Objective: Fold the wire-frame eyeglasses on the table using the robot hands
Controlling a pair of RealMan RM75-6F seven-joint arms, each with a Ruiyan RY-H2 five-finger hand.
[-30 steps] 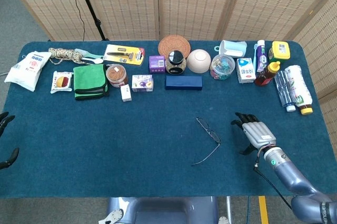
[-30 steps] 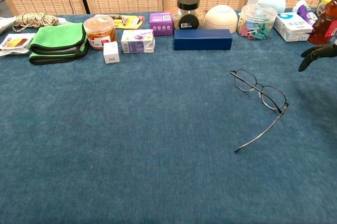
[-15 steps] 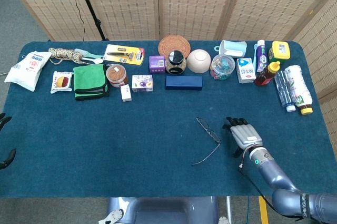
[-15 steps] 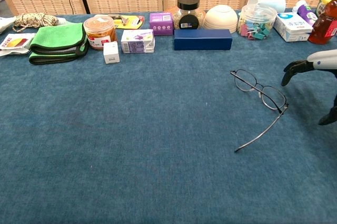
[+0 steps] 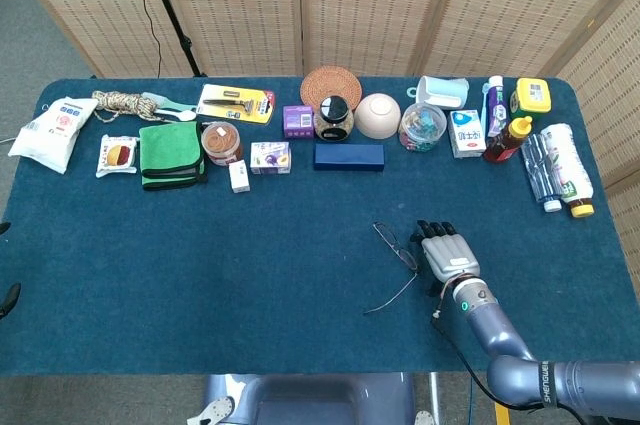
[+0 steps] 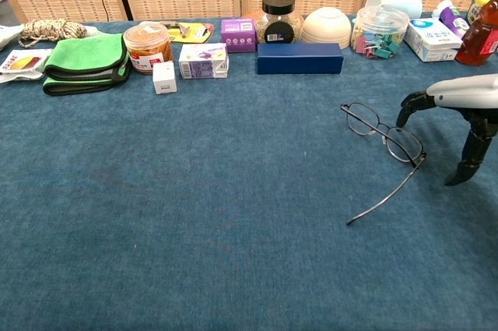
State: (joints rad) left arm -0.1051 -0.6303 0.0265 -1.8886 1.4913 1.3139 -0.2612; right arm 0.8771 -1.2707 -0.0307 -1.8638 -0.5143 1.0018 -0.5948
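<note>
At the far left edge only dark fingertips of the left hand (image 5: 6,295) show, too little to tell how it is set. Along the far row, a clear jar (image 6: 147,47) holds something orange-brown, a dark-lidded jar (image 6: 278,19) stands beside a white bowl (image 6: 326,26), and a clear tub (image 6: 379,32) holds coloured clips. No label is legible. The glasses (image 6: 385,140) lie mid-right, one arm swung out toward the near edge. Just right of them hovers the right hand (image 6: 455,117), fingers spread and curved down, holding nothing.
</note>
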